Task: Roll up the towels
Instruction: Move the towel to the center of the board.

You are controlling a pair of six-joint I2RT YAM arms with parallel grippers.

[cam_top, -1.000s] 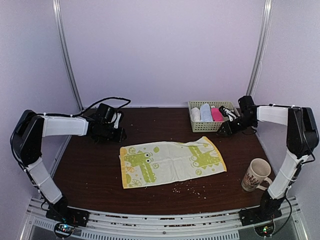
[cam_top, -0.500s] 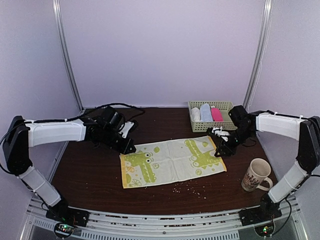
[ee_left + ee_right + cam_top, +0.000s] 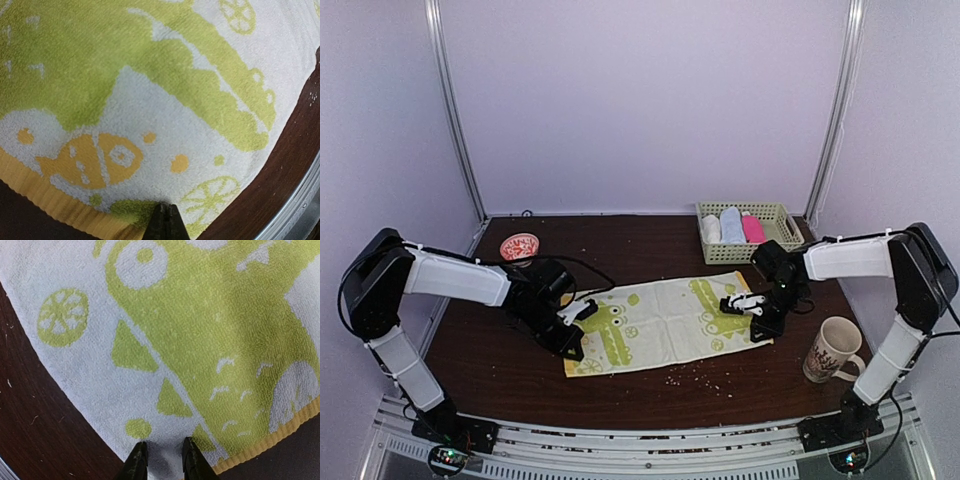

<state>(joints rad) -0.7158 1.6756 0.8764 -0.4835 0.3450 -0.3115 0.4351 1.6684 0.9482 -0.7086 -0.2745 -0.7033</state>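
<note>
Top view: patterned towel (image 3: pixel 665 318) lies flat mid-table, a soft terry rectangle, cream with yellow-green cartoon animals and a yellow hem. My left gripper (image 3: pixel 573 343) is down on its left short edge and my right gripper (image 3: pixel 757 323) on its right short edge. The table (image 3: pixel 490 345) is dark brown wood grain, with crumbs (image 3: pixel 695 376) just in front of the towel. A pale green woven-look basket (image 3: pixel 775 212) sits far right and holds three rolled cloths: a white roll (image 3: pixel 711 228), a light-blue roll (image 3: pixel 731 224) and the pink towel (image 3: pixel 754 228). Glossy printed mug (image 3: pixel 832 348) near right, small red bowl (image 3: pixel 519 246) far left. Only this view shows the basket, mug and bowl.

Left wrist: my left gripper (image 3: pixel 165 209) has its black tips pressed together, touching the patterned towel (image 3: pixel 150 100) right by the ribbed yellow hem. I cannot tell whether cloth is caught between them. The looped pile, an orange fish and lemon-slice prints show here, and a curved towel edge against the table (image 3: pixel 295 150).

Right wrist: my right gripper (image 3: pixel 163 446) has its fingers (image 3: pixel 136 462) a narrow gap apart, standing on the patterned towel (image 3: pixel 210 315) at its corner, with cloth visible in the gap. Green triangles and a dot, ribbed hem at right, table (image 3: pixel 30 415) at left with lint specks.
</note>
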